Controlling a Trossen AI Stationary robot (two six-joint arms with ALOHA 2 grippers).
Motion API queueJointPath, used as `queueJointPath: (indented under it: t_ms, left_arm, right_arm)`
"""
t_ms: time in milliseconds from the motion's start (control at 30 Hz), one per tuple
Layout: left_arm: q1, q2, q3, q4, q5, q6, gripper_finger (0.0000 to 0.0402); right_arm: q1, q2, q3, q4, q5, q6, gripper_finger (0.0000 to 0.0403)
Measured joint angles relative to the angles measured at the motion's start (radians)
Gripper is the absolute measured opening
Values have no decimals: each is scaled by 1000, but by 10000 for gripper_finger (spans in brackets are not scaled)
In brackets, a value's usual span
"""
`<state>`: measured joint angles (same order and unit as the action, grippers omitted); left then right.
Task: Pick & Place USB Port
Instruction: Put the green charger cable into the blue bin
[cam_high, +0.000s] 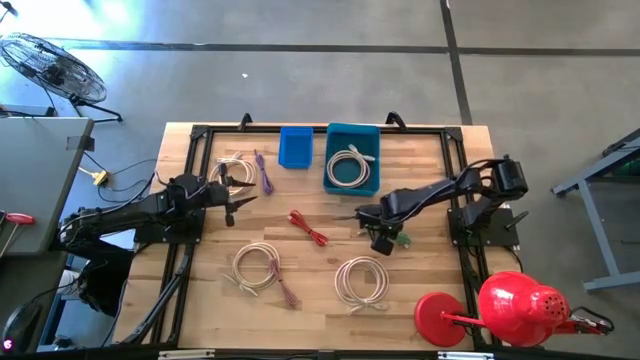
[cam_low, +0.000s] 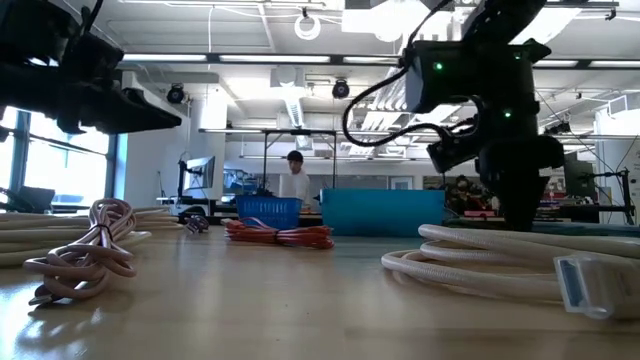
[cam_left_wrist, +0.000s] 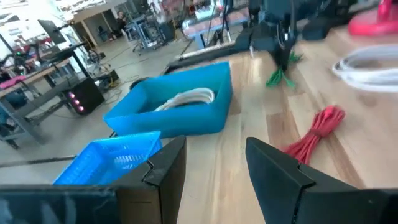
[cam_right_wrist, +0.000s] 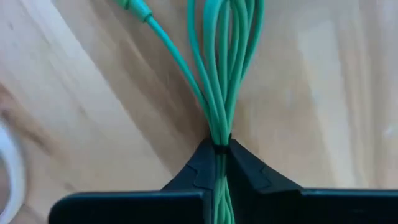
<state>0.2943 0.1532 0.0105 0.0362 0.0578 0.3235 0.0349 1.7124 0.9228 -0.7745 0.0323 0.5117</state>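
- Right gripper (cam_right_wrist: 221, 163) fingers clamped on the bundled green USB cable (cam_right_wrist: 222, 74), lower right of centre; its long axis runs left to right.
- Left gripper (cam_left_wrist: 214, 165) fingers apart, farther off.

Green cable (cam_right_wrist: 219, 74), teal bin (cam_high: 352, 135).

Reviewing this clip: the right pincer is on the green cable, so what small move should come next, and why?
Probably a short straight lift. The right pincer is shut on the green cable, whose loops lie on the table, so it must clear the wood before travelling toward a bin.
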Motion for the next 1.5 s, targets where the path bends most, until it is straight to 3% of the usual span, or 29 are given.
queueJointPath:
  t_ms: [267, 500, 767, 967, 1200, 1367, 1500]
  left_arm:
    - [-1, 0, 0, 323, 240, -142, 163]
    - [-1, 0, 0, 419, 304, -160, 163]
    - [-55, 37, 0, 487, 297, -231, 163]
    - [-227, 154, 7, 634, 177, -215, 163]
    - [-421, 404, 73, 698, -42, -135, 163]
    - [-494, 637, 155, 827, -76, -74, 163]
    - [-497, 800, 244, 803, -81, -70, 163]
  right_arm:
    - [47, -4, 203, -147, 139, -41, 8]
    - [124, -6, 412, -151, 267, -142, 8]
    - [178, -7, 547, 99, 341, -421, 8]
    - [172, -7, 563, 319, 336, -607, 8]
    - [166, -7, 563, 394, 323, -675, 8]
    - [160, 0, 563, 398, 335, -677, 8]
    - [164, 0, 563, 400, 325, -673, 8]
